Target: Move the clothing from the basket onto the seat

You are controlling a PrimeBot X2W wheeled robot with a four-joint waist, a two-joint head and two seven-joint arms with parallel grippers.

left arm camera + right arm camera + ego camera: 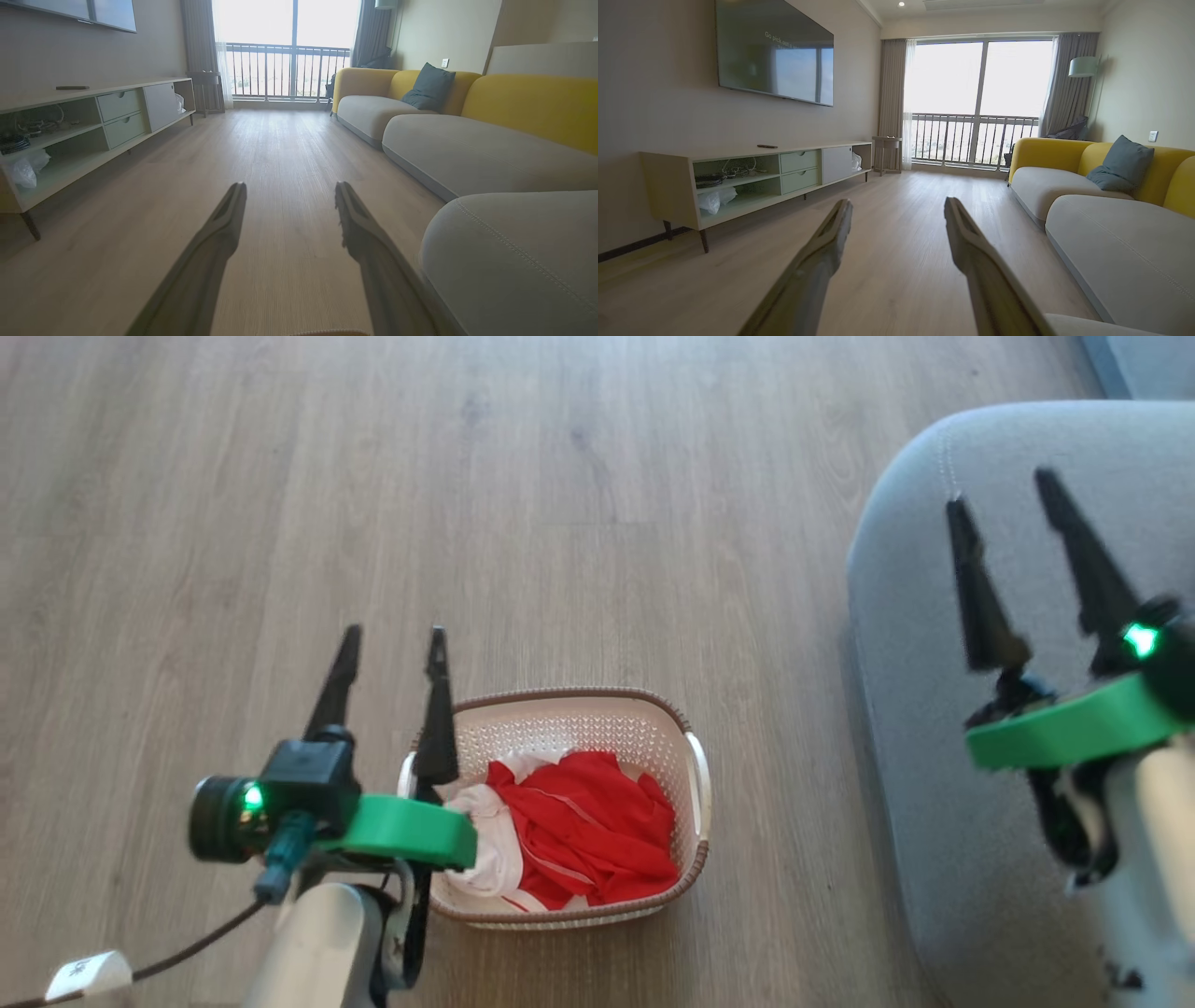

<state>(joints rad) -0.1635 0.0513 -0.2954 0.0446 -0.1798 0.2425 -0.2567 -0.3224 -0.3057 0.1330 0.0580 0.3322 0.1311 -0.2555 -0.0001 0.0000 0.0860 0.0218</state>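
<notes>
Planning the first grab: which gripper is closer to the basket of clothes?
The left gripper: it stands open beside the basket, while the right gripper hangs open over the grey seat.

Wood floor (560, 476). In the right wrist view, a TV (775, 56) hangs at ten o'clock above a cabinet (798, 168); window (978, 79) at twelve; pillow (1120, 165) at three.

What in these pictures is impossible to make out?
Head view: how many pieces make up the clothing, bunched in the basket.
Head view: the basket's left handle, mostly behind the left claw.
Head view: how far the seat extends, cut by the right and bottom edges, partly behind the right claw.
Right wrist view: the writing on the wall screen, too small.
</notes>
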